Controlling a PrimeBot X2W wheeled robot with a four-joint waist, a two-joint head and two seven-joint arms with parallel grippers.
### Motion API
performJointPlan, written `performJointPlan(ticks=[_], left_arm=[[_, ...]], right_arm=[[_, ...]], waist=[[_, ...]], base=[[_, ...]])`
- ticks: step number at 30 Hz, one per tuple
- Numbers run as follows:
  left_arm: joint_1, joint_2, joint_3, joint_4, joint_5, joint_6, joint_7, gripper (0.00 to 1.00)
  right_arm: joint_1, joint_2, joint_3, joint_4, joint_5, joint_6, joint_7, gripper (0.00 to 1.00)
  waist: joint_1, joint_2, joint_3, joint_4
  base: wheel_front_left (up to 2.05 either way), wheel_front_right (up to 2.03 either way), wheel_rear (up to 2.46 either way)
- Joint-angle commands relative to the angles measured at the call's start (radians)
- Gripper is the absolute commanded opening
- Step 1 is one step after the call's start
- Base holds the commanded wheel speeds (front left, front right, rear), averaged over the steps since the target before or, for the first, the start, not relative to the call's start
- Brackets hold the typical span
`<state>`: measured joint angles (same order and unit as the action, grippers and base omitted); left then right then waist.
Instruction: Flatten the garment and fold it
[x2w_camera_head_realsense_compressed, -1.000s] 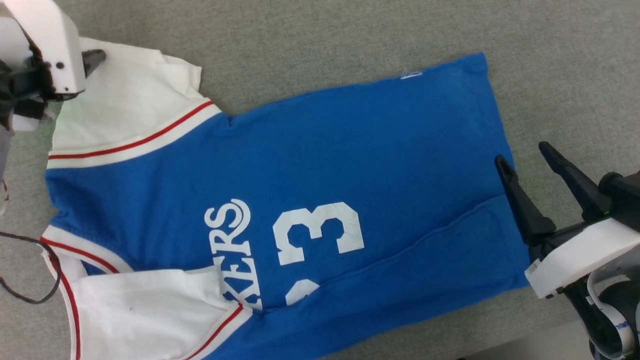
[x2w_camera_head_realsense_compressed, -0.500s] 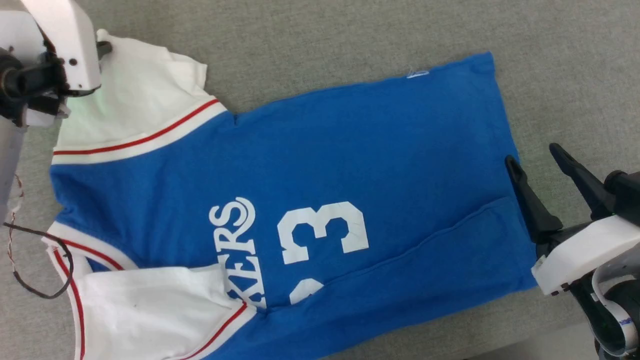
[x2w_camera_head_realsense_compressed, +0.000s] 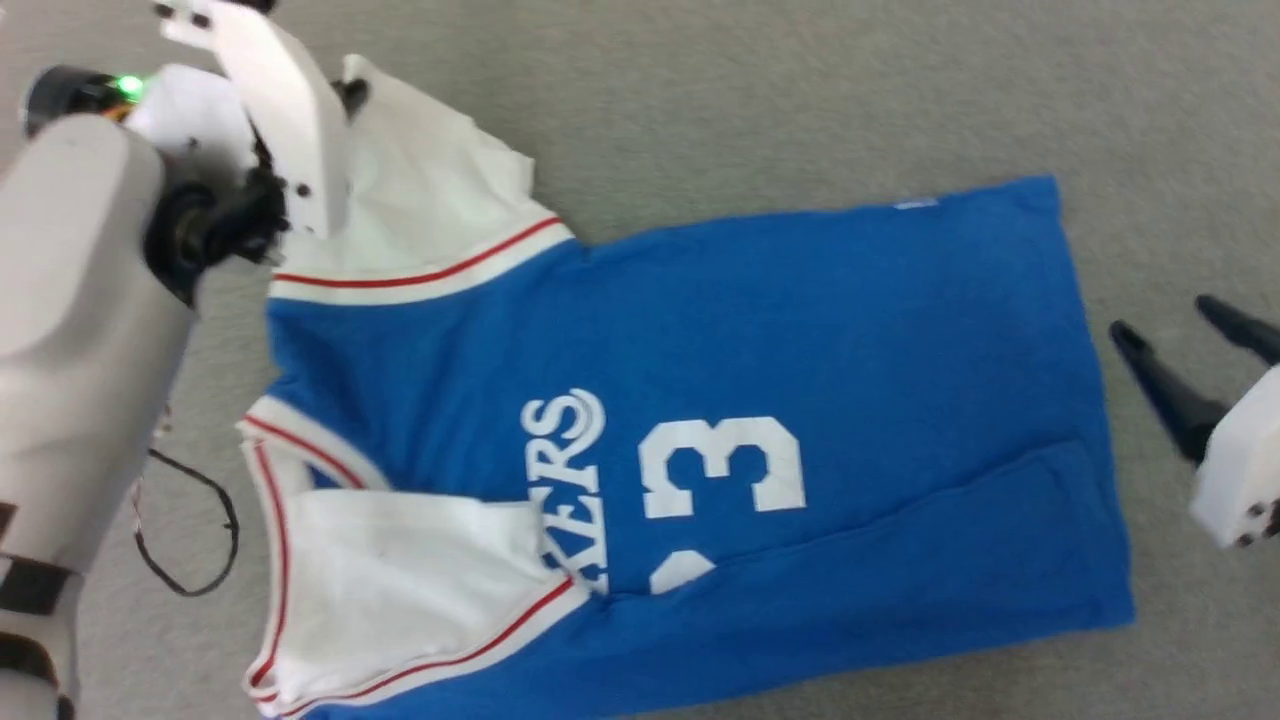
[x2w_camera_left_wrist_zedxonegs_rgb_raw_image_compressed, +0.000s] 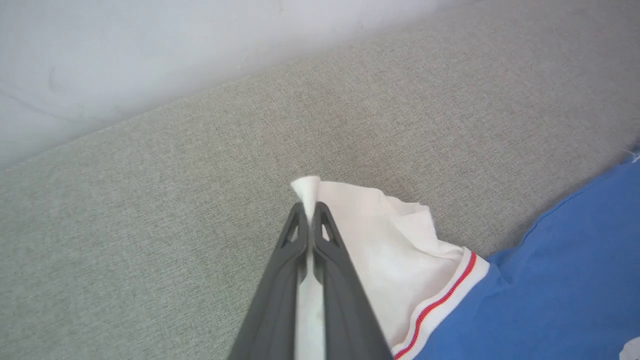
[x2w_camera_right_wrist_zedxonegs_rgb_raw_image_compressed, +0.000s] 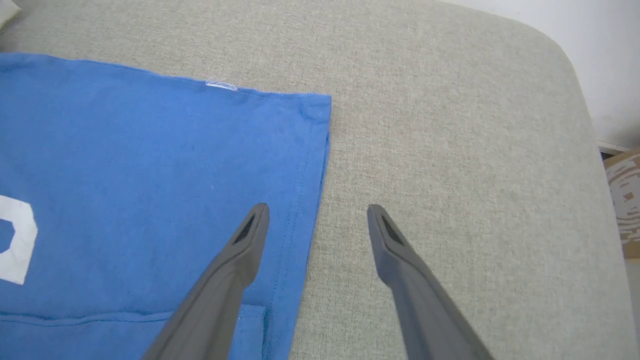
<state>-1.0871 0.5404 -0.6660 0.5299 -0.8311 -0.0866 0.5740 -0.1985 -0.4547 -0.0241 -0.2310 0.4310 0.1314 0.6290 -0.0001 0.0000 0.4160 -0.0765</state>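
The garment (x2w_camera_head_realsense_compressed: 760, 330) lies print side up on the grey cloth-covered desk (x2w_camera_head_realsense_compressed: 800, 90). Its long axis runs across the head view from left to right, with the neck opening (x2w_camera_head_realsense_compressed: 290, 460) pointing to the robot's left and the hem (x2w_camera_head_realsense_compressed: 1095, 400) to its right. The axis is slightly skewed, so the hem end sits a little higher in the head view than the collar end. The white number (x2w_camera_head_realsense_compressed: 725, 465) and letters (x2w_camera_head_realsense_compressed: 565, 470) read sideways, their tops toward the left.

The near white sleeve (x2w_camera_head_realsense_compressed: 400, 580) is folded inward over the chest and covers part of the lettering. A long crease (x2w_camera_head_realsense_compressed: 900, 525) runs along the near side of the blue body.

The far white sleeve (x2w_camera_left_wrist_zedxonegs_rgb_raw_image_compressed: 395, 240) is drawn toward the desk's far left corner. There the left gripper (x2w_camera_left_wrist_zedxonegs_rgb_raw_image_compressed: 310, 212) has its fingers pressed together on the sleeve's corner, and a small peak of white cloth sticks out past the tips. The cloth rises to the grip in loose wrinkles.

The right gripper (x2w_camera_right_wrist_zedxonegs_rgb_raw_image_compressed: 317, 207) hangs at the hem end with its fingers spread wide and nothing between them. In the right wrist view one finger (x2w_camera_right_wrist_zedxonegs_rgb_raw_image_compressed: 235, 260) shows over the blue hem edge and the other over bare desk. Neither touches the cloth.

A thin dark cable (x2w_camera_head_realsense_compressed: 215, 540) loops by the left forearm.
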Motion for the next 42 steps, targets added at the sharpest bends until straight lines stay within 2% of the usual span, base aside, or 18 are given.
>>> performJointPlan(ticks=[1, 6, 10, 21, 25, 30, 31, 32, 42], left_arm=[[0.021, -0.006, -0.004, -0.019, 0.010, -0.001, -0.023, 0.00], [0.082, -0.017, -0.015, -0.119, 0.025, 0.016, -0.086, 0.00], [0.146, -0.016, -0.012, -0.219, 0.028, 0.063, -0.119, 0.00], [0.314, -0.003, -0.005, -0.454, 0.053, 0.215, -0.181, 0.00], [0.343, -0.007, -0.009, -0.503, 0.060, 0.246, -0.191, 0.00], [0.356, -0.012, -0.018, -0.537, 0.067, 0.264, -0.191, 0.00], [0.356, -0.013, -0.019, -0.541, 0.067, 0.265, -0.191, 0.00], [0.356, -0.014, -0.020, -0.545, 0.068, 0.267, -0.190, 0.00], [0.380, -0.004, -0.030, -0.538, 0.069, 0.275, -0.191, 0.00]], right_arm=[[-0.038, -0.026, 0.003, 0.022, 0.026, -0.001, 0.029, 1.00], [-0.140, -0.154, 0.065, 0.140, 0.088, -0.001, 0.156, 1.00], [-0.225, -0.232, 0.135, 0.229, 0.112, -0.001, 0.201, 1.00], [-0.408, -0.337, 0.330, 0.454, 0.093, -0.001, 0.213, 1.00], [-0.437, -0.355, 0.385, 0.525, 0.082, -0.001, 0.196, 1.00], [-0.444, -0.359, 0.455, 0.570, 0.111, -0.001, 0.178, 0.98], [-0.445, -0.360, 0.466, 0.575, 0.121, -0.001, 0.176, 0.46], [-0.447, -0.362, 0.476, 0.578, 0.129, -0.001, 0.171, 0.00], [-0.469, -0.375, 0.523, 0.606, 0.183, -0.001, 0.074, 0.00]], waist=[[0.0001, 0.0000, -0.069, 0.093], [0.0001, 0.0000, -0.082, 0.163], [0.0001, 0.0000, -0.075, 0.208], [0.0001, 0.0000, -0.038, 0.282], [0.0001, 0.0000, -0.026, 0.296], [0.0001, 0.0000, -0.015, 0.307], [0.0001, 0.0000, -0.013, 0.309], [0.0001, 0.0000, -0.012, 0.309], [0.0001, 0.0000, -0.057, 0.293]], base=[[0.00, 0.00, 0.00], [0.00, 0.00, 0.00], [0.00, 0.00, 0.00], [0.00, 0.00, 0.00], [0.00, 0.00, 0.00], [0.00, 0.00, 0.00], [0.00, 0.00, 0.00], [0.00, 0.00, 0.00], [0.00, 0.00, 0.00]])
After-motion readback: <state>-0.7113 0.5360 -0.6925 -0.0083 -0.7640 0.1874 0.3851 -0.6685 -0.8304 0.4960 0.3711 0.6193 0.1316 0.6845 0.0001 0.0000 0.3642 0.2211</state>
